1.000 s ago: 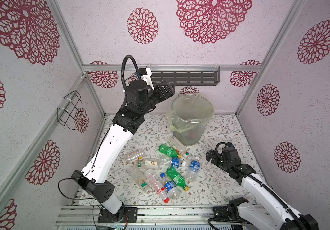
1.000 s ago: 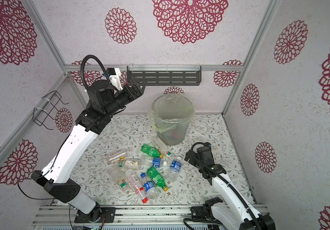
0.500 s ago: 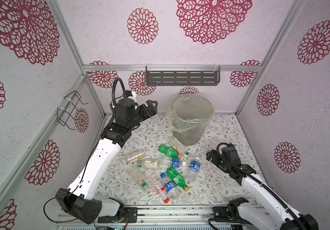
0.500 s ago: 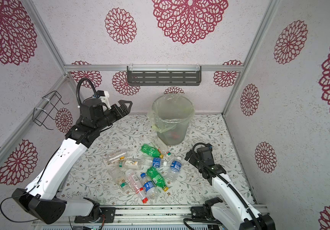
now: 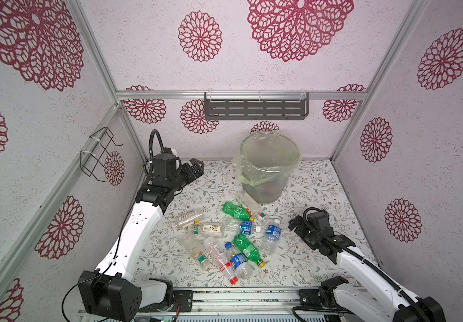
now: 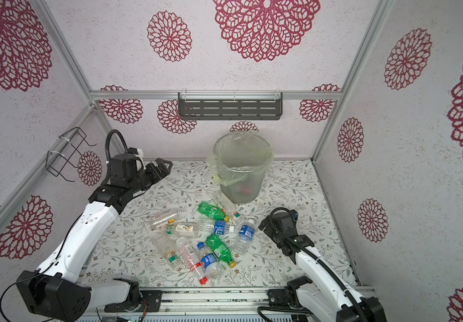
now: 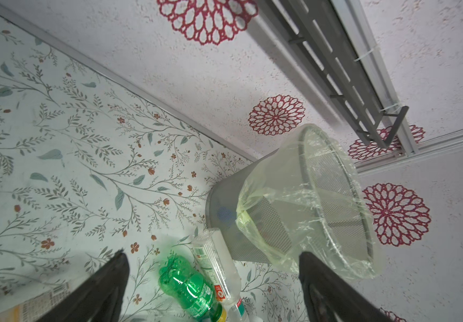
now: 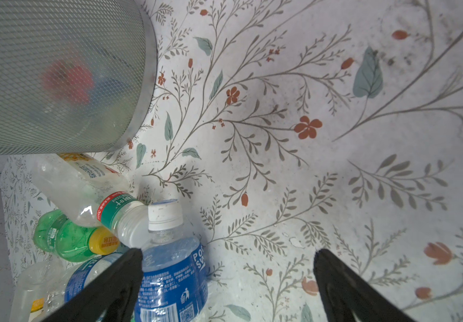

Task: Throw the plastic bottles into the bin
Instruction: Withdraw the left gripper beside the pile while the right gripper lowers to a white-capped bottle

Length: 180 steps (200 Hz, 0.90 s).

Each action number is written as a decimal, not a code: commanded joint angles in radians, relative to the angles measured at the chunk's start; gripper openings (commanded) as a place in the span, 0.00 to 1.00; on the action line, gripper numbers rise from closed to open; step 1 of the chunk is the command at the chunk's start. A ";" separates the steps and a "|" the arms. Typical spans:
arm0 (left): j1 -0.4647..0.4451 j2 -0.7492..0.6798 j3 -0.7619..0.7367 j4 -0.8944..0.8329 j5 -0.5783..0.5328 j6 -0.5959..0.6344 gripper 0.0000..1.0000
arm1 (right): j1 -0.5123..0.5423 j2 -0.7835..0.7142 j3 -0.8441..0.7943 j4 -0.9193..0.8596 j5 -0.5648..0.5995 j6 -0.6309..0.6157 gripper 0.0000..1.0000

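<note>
While the left gripper (image 5: 194,167) and right gripper (image 8: 227,253) both gape empty, the right is nearer the clear, blue-labelled, white-capped plastic bottle (image 8: 173,267), lying off-centre toward one finger, cap pointing away.

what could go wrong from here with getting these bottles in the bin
1. The bottles lie heaped and overlapping; gripping one may drag its neighbours.
2. A clear bottle lies right at the foot of the bin; pulling it could shift or tip the bin.
3. One of the open right fingers hangs over the blue-label bottle, not beside it; closing there may squirt it away.
</note>
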 commanded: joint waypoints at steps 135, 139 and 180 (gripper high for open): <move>0.083 -0.096 -0.297 0.090 0.122 -0.099 0.97 | 0.176 0.027 0.046 -0.094 0.129 0.167 0.99; 0.084 -0.095 -0.303 0.092 0.122 -0.102 0.97 | 0.179 0.029 0.048 -0.095 0.131 0.169 0.99; 0.087 -0.113 -0.367 0.132 0.101 -0.133 0.97 | 0.215 0.061 0.045 -0.083 0.125 0.185 0.99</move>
